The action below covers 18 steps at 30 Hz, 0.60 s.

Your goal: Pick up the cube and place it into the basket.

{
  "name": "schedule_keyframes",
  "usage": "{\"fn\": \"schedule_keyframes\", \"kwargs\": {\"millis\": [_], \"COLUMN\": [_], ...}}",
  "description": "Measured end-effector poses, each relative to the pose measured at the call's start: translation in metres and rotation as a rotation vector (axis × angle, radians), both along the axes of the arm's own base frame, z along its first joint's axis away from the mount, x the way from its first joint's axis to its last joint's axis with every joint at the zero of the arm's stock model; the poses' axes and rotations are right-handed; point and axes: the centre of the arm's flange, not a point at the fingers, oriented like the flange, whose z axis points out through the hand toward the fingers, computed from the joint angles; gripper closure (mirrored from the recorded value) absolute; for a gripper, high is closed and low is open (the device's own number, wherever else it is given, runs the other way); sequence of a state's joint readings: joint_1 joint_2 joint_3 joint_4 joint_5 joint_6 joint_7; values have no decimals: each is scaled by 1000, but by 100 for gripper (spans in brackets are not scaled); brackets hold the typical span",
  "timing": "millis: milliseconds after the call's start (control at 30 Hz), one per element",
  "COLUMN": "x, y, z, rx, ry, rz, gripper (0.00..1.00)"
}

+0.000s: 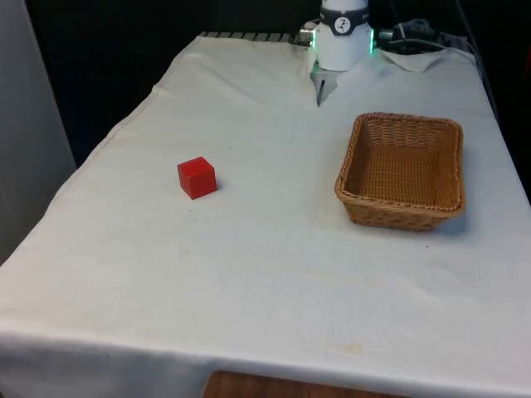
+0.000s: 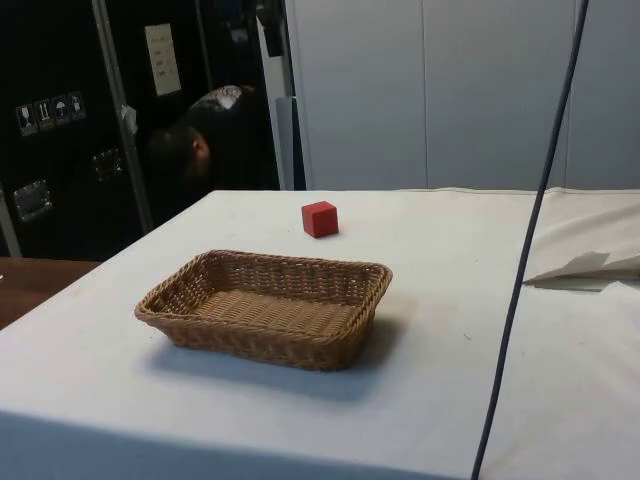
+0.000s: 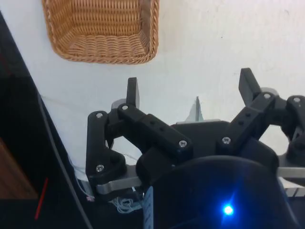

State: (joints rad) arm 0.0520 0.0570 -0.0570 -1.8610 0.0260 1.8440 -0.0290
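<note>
Wicker basket (image 1: pixel 401 170) on white cloth (image 1: pixel 265 274), front view's right; nothing inside. Red cube (image 1: pixel 197 177) on cloth, well apart, front view's left. Gripper (image 3: pixel 190 93) spread wide, holding nothing, above cloth near basket's rim. Person's head (image 2: pixel 195 145) behind table, side view.

White-clothed table (image 1: pixel 274 274): red cube (image 1: pixel 197 177), wicker basket (image 1: pixel 402 170).

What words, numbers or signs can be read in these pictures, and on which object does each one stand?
No text can be read.
Pale paper sheet on the dark cabinets: printed lines, too small to read.
Small square signs on the same cabinets: symbols, too blurred to read.
Red cube, wicker basket, white cloth, gripper: no writing visible.
</note>
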Motion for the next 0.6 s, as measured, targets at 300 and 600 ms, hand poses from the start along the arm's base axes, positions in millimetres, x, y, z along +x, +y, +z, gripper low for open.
{"fn": "schedule_keyframes", "kwargs": {"millis": [300, 600], "x": [1, 2], "y": [-16, -39], "z": [-17, -35], "rx": [-15, -38], "ry": [2, 5], "rz": [-2, -9], "gripper": [0, 0]}}
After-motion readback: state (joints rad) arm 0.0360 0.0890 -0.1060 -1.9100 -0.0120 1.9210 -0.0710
